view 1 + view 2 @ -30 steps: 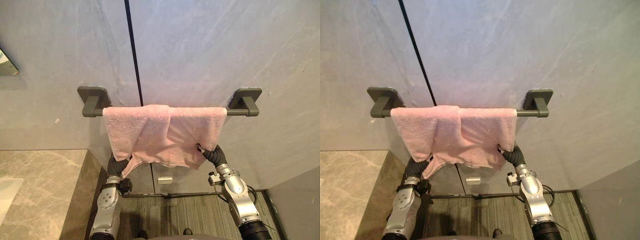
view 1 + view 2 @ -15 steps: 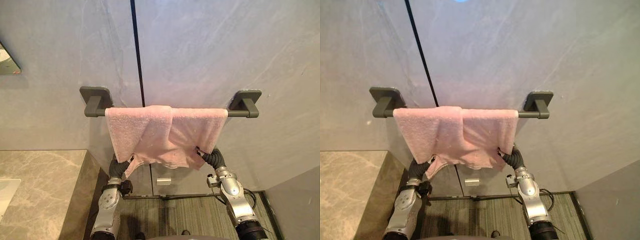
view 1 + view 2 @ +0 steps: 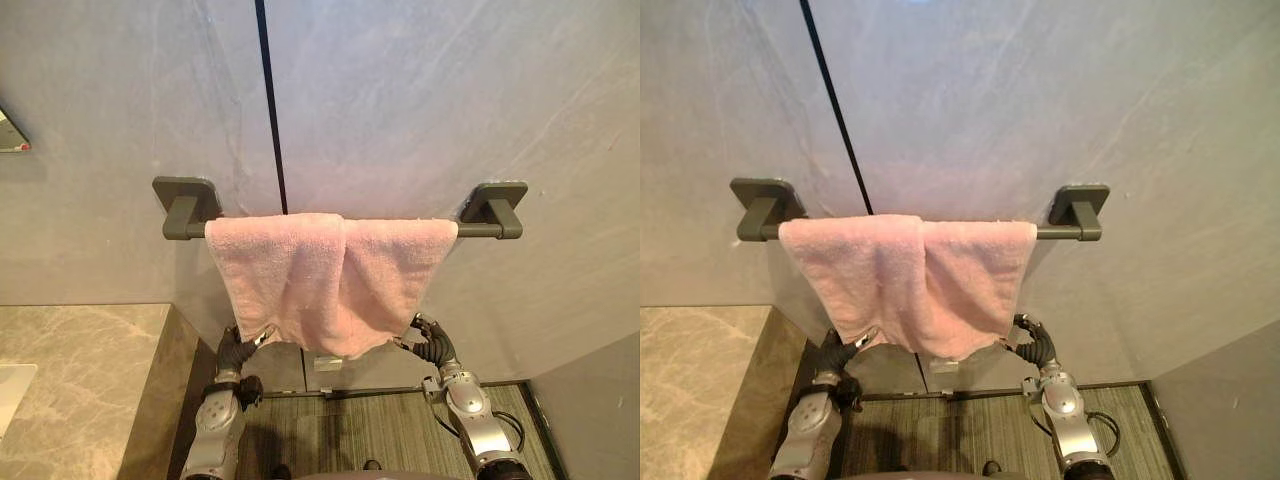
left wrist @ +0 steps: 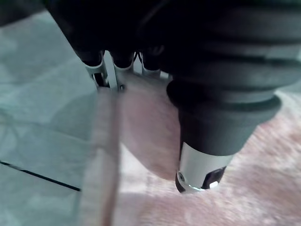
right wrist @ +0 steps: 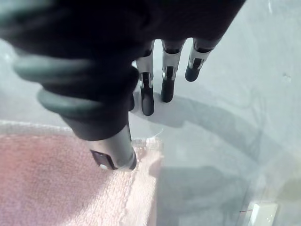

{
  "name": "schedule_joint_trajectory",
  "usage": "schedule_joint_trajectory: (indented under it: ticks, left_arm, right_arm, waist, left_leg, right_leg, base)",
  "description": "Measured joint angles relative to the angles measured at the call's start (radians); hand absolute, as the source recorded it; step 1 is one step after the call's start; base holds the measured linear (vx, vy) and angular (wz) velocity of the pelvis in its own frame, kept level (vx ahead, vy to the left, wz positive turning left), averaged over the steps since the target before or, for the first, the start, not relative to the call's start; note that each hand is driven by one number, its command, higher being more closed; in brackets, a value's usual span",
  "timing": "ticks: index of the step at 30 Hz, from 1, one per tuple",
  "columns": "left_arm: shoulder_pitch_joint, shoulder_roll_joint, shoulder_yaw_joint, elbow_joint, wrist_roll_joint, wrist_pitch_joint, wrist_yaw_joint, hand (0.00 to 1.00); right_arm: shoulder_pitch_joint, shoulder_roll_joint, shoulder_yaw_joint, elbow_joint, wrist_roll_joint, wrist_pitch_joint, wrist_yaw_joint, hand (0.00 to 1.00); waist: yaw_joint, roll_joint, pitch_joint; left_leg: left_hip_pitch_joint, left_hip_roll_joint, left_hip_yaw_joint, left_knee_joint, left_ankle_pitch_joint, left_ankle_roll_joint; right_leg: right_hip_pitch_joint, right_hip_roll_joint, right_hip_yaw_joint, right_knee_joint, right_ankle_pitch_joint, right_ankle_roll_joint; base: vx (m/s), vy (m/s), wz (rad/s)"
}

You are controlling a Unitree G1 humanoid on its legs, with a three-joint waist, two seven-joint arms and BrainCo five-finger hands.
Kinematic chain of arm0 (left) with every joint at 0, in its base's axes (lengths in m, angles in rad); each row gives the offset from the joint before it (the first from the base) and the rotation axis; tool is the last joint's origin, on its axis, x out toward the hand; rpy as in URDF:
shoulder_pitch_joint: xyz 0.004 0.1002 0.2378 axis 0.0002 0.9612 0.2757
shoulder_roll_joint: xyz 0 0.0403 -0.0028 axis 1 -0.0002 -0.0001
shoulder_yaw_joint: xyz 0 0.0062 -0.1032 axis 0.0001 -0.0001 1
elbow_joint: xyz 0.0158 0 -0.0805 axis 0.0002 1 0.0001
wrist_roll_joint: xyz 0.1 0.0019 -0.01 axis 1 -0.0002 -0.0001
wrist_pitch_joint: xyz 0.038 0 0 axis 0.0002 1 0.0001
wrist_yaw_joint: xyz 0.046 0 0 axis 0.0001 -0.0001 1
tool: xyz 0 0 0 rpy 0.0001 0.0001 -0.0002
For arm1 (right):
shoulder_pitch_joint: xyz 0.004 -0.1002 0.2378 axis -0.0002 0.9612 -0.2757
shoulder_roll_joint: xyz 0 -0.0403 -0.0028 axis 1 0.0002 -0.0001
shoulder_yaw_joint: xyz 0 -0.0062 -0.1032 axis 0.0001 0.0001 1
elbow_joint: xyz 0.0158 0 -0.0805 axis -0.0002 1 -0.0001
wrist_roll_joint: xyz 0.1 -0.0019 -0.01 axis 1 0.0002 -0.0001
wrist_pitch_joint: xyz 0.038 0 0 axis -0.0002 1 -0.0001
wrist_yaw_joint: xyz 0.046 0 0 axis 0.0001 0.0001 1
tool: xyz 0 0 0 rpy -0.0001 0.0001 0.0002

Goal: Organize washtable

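Observation:
A pink towel hangs folded over the dark grey wall bar, its lower edge loose. My left hand sits just below the towel's lower left corner. In the left wrist view its fingers point straight and the thumb stands apart, with a fold of the towel hanging between them, not pinched. My right hand is under the lower right corner. The right wrist view has its fingers stretched toward the wall and its thumb beside the towel's corner, holding nothing.
A beige stone countertop with a white basin edge lies at the lower left. A mirror corner is on the left wall. A small white plate sits low on the wall above striped carpet.
Both hands have uncurled, let go of the towel's lower edge and dropped a little. The bunched-up lower edge has fallen and the towel hangs straighter.

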Motion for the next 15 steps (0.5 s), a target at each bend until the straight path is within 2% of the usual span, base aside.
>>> schedule_joint_trajectory:
  ticks: [7,13,15]
  left_arm:
    - [0.053,-0.003,0.036,0.023,-0.069,0.018,0.021,0.0]
    - [0.067,-0.004,0.053,0.023,-0.076,0.019,0.035,0.0]
    - [0.066,-0.004,0.097,0.023,-0.08,0.019,0.039,0.0]
  right_arm:
    - [0.055,0.036,-0.01,0.0,0.001,0.001,-0.005,0.0]
    - [0.085,0.036,-0.051,0.001,0.001,0.002,-0.019,0.0]
    - [0.095,0.036,-0.082,0.001,0.002,0.002,-0.02,0.0]
  waist:
    - [0.001,-0.002,0.002]
    - [0.001,0.002,0.005]
    - [0.0,0.003,0.006]
  left_leg:
    - [0.001,0.0,0.0,0.0,0.0,0.0]
    - [0.02,0.0,0.001,0.001,0.0,0.0]
    - [0.021,0.0,0.002,0.004,0.0,0.0]
  right_leg:
    - [0.002,0.0,0.0,0.0,0.0,0.0]
    - [0.019,-0.001,-0.001,0.001,0.0,0.0]
    - [0.02,-0.001,0.001,0.003,0.0,0.0]
  base:
    - [-0.01,-0.002,0.0]
    - [-0.01,-0.002,0.0]
    - [-0.07,-0.014,-0.02]
